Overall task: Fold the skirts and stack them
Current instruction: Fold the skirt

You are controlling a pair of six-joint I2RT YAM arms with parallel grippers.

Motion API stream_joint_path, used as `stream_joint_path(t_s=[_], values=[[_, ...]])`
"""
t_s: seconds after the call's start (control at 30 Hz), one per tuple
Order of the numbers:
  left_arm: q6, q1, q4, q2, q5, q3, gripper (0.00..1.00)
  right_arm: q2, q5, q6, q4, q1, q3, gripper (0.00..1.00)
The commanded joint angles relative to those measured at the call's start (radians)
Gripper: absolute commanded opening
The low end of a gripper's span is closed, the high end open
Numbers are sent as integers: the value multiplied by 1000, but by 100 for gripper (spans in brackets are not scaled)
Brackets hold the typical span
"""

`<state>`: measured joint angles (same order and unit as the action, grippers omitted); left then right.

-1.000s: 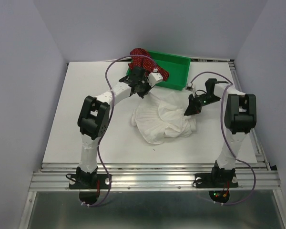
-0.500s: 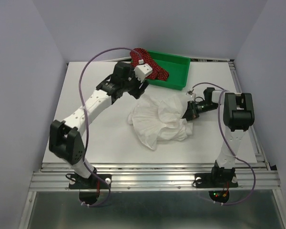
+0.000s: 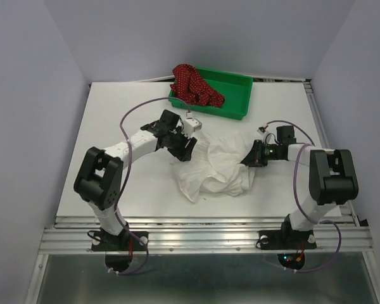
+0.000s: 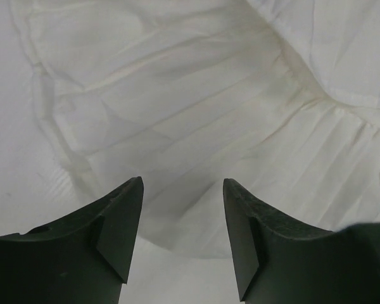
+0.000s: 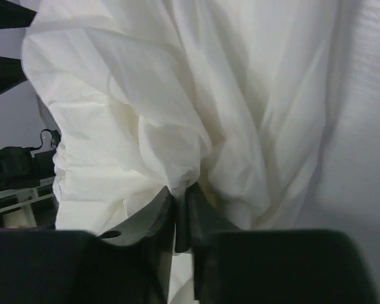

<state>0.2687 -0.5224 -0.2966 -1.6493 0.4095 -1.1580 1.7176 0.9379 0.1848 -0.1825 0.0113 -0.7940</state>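
My left gripper (image 4: pixel 182 185) stands open and holds nothing, over a flat pleated tier of the white skirt (image 3: pixel 215 170) near its left edge. My right gripper (image 5: pixel 180 197) is pinched on a soft bunched fold at its right edge. The skirt lies crumpled mid-table (image 3: pixel 114 126). The red skirt (image 3: pixel 193 82), finely dotted, is heaped in the green tray (image 3: pixel 239 113) at the back. Bare table lies to the left and in front.
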Motion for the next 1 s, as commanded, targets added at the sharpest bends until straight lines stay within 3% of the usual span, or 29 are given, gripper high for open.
stream_joint_path(t_s=[0.0,0.07,0.17,0.27,0.33,0.4,0.47,0.57,0.67,0.8,0.87,0.97], values=[[-34,-4,2,-95,46,-52,63,-137,-80,9,42,-28,-23,24],[-40,-4,7,-156,32,-77,61,-196,-102,-81,-100,-28,-50,59],[-20,-2,-18,-228,-29,-141,60,-258,-207,-114,-239,-28,-117,73],[47,4,-45,-291,-110,-200,56,-295,-292,-139,-276,-14,-166,80],[124,9,-39,-299,-151,-213,53,-296,-339,-151,-273,-4,-198,80],[217,10,-36,-317,-184,-244,53,-235,-340,-143,-272,6,-223,73],[279,24,-45,-346,-238,-275,52,-153,-263,-136,-268,6,-226,59],[366,39,-33,-340,-261,-330,54,-92,-171,-58,-230,6,-203,49],[423,50,-21,-273,-256,-382,61,-81,-64,28,-122,6,-148,49],[454,32,43,-95,-238,-338,72,-125,-13,117,55,6,-96,50],[455,-10,9,-19,-299,-328,73,-119,-30,152,101,6,-111,49],[411,-173,-42,66,-354,-276,76,-78,-43,200,136,6,-99,44]])
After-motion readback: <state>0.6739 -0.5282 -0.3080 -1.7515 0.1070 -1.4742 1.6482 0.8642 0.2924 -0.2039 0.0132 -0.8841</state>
